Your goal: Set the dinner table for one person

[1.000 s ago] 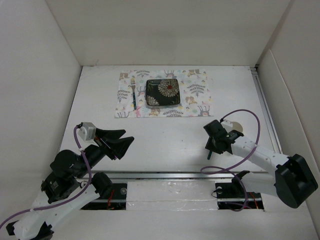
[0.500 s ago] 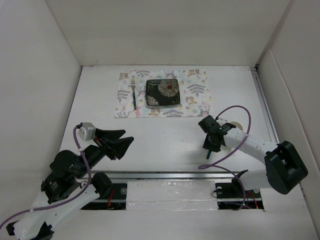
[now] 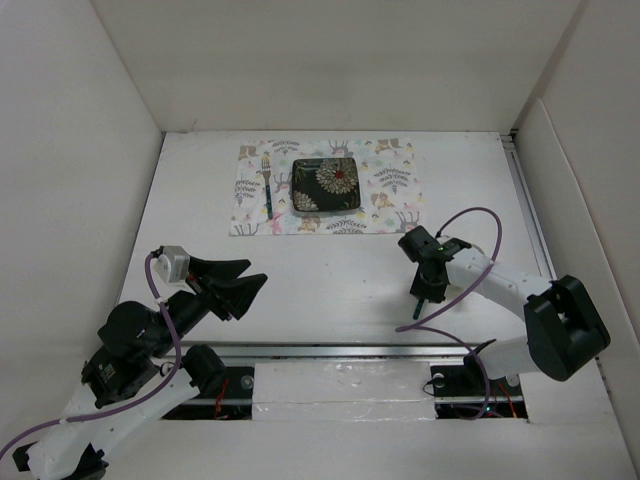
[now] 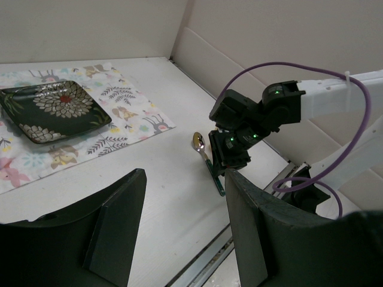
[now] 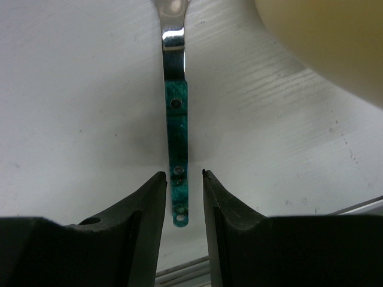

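Note:
A spoon with a green handle (image 5: 177,131) lies on the white dinner table (image 3: 330,285) at the near right; it also shows in the left wrist view (image 4: 214,174). My right gripper (image 3: 428,292) points down over it. In the right wrist view its jaws (image 5: 182,174) stand narrowly apart on either side of the handle's end, with a gap on each side. My left gripper (image 3: 252,270) is open and empty above the near left of the table (image 4: 185,179).
A patterned placemat (image 3: 390,185) lies at the back with a dark flowered square plate (image 3: 326,185) on it and a fork (image 3: 267,183) to the plate's left. A pale tan rounded object (image 5: 323,36) sits just beyond the spoon. A metal rail (image 3: 340,350) runs along the near edge.
My right arm's wrist has swung left and turned, with the gripper staying over the spoon's handle. The left arm has not moved.

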Available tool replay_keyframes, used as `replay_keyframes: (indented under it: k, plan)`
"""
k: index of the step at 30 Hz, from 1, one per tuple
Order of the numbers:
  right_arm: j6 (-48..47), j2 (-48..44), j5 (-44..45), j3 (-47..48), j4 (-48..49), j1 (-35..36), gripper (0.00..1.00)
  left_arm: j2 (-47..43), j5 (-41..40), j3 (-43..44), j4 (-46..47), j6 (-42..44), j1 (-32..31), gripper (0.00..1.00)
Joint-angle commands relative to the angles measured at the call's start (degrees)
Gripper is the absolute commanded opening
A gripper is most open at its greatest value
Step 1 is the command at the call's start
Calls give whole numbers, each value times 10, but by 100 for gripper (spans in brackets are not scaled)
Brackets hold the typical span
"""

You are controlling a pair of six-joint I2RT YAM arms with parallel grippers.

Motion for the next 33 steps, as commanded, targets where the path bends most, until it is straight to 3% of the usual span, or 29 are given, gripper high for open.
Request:
replay_keyframes:
  k: [1, 11, 17, 22, 27, 33]
  plan:
    - [-27, 34, 23, 23, 5, -16, 37, -13, 8, -5, 30, 6, -1, 51]
    - [-142, 48, 4, 29, 88, -105, 36, -4, 25, -7, 33, 7, -1, 51]
    - [-190, 74, -35, 44, 110, -105, 21, 1, 17, -6, 34, 7, -1, 51]
    - [-179, 72, -41, 33, 125, -56, 0, 8, 17, -7, 33, 8, -1, 52]
    - [-172, 18, -15, 47, 115, -26, 0, 18, -12, -7, 30, 6, -1, 53]
    - [-288, 42, -8, 179, 126, -52, 0, 30, -49, -6, 24, 1, -1, 56]
